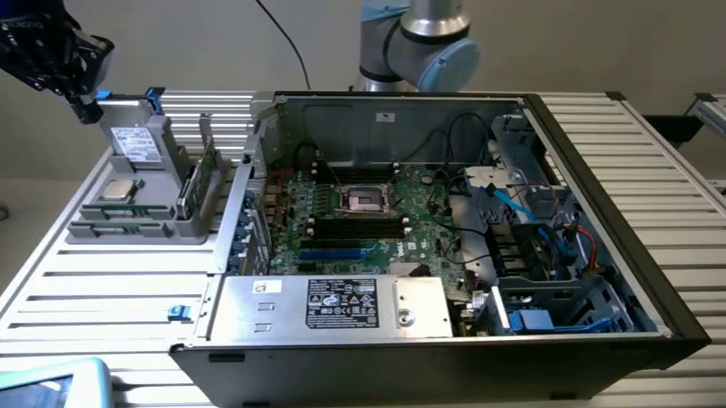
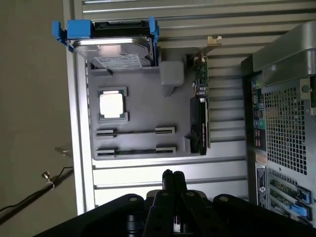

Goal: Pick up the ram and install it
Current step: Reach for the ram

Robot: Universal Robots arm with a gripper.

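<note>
Gripper (image 1: 84,112) first: on my wrist feed its two fingers (image 2: 168,185) are pressed flat together with nothing between them, so it is closed and empty. From the exterior camera I see it hanging in the air high over the ram-slot end of the grey parts tray on the exterior view's left, and touching nothing.

On the wrist feed I make out the ram (image 2: 136,150) as a thin strip standing on edge in the tray slot closest to the fingertips. A second slot (image 2: 136,132) lies parallel just beside it. I see that strip edge-on and cannot read its chips.

Further along the tray lies the square silver processor (image 2: 112,104), and beyond it the drive (image 2: 118,52) stands in a blue caddy. An expansion card (image 2: 200,116) stands upright along the tray's side that faces the computer case (image 1: 590,204).

That case sits open in the middle of the tabletop, just beside the tray, its motherboard (image 1: 340,246) exposed with the black memory slots (image 1: 357,226) near the processor socket.
</note>
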